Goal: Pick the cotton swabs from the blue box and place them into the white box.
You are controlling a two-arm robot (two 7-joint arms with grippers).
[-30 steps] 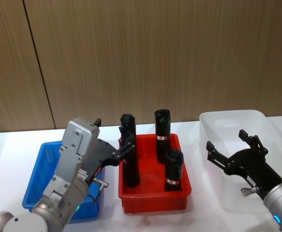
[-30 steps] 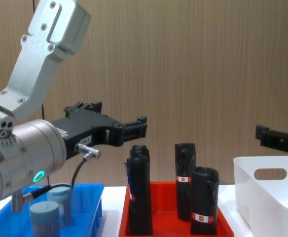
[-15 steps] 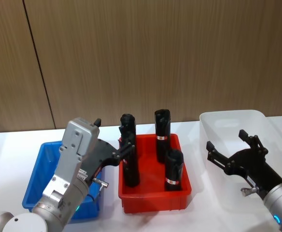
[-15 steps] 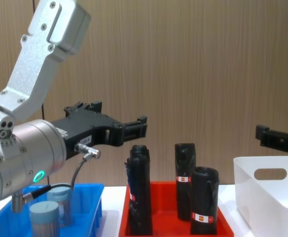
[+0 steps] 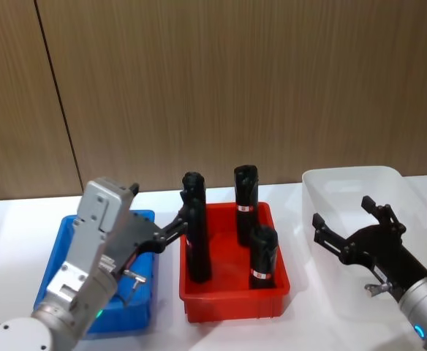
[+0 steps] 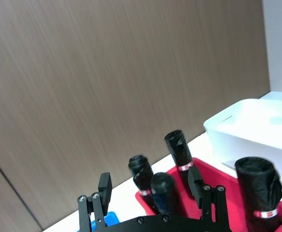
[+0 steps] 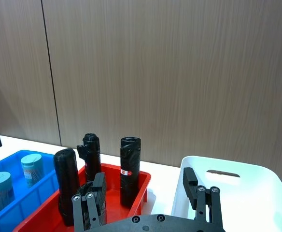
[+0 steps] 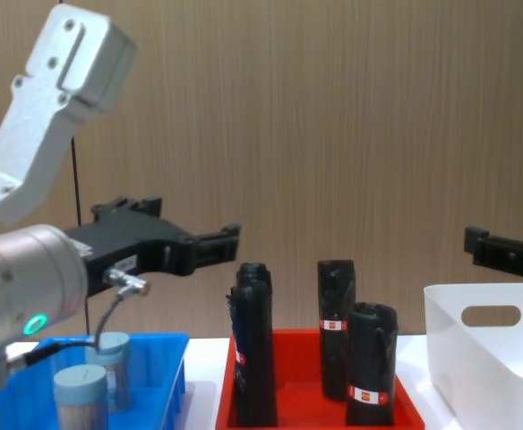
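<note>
Wall: I see brown wood panelling (image 5: 235,80) running behind the whole scene.
Tabletop: it is white (image 5: 9,219) and carries three containers in a row across my view.
White box: it (image 5: 330,183) stands at the right end of the row, just beside the red tray. It is taller than the other two, and an oval handle cutout shows in its side in the chest view.
Red tray: it (image 5: 232,301) sits in the middle, between the blue box and the white box.
Blue box: it (image 7: 32,195) lies at the left end of the row, shallow and close beside the red tray.
Left end effector: mine (image 6: 149,183) hangs raised over the blue box's right part, pointing toward the red tray. Its fingers are spread apart with nothing between them, and it is well above the tubs.
Right end effector: mine (image 5: 342,212) hovers over the white box. Its fingers are spread wide and it carries nothing.
Black rolls: I count four (image 5: 246,201) standing upright in the red tray, each with a red-and-white label.
Cotton swabs: I see two clear tubs (image 8: 81,394) with grey-blue lids standing upright in the blue box, close to each other, and neither end effector touches them.
</note>
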